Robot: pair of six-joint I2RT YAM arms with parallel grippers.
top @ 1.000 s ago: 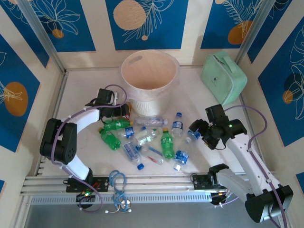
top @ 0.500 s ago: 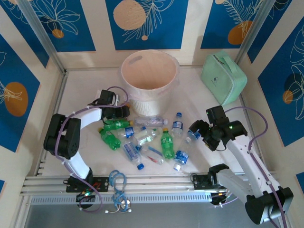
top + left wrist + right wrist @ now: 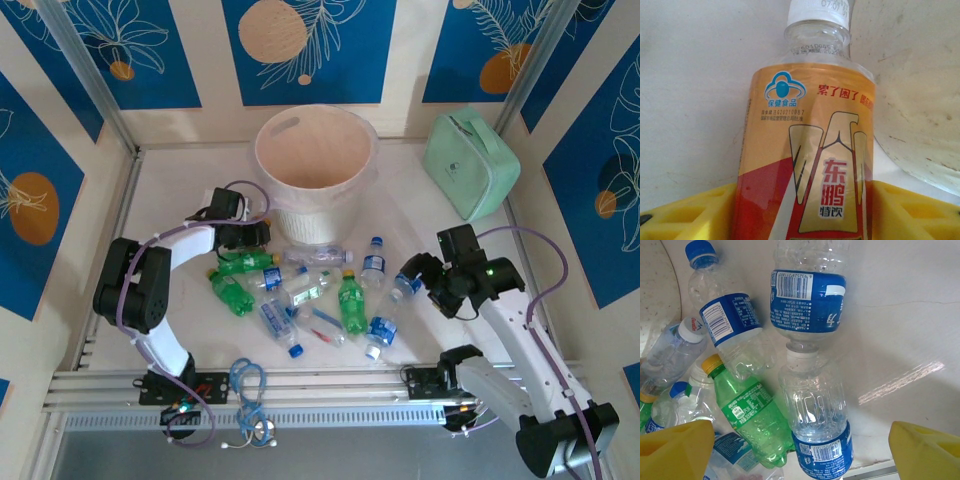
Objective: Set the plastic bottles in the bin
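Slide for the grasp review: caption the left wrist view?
Orange-labelled, white-capped plastic bottle between the yellow fingers of the left gripper, bin at right.

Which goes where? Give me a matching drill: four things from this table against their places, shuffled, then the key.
1 orange-labelled bottle
2 white bin
3 mint green zip case
4 yellow-capped green bottle

A far right of the table
B between the left fingers
C lying in the pile of bottles
D upright at the far middle

Pairs: 1-B, 2-D, 3-A, 4-C
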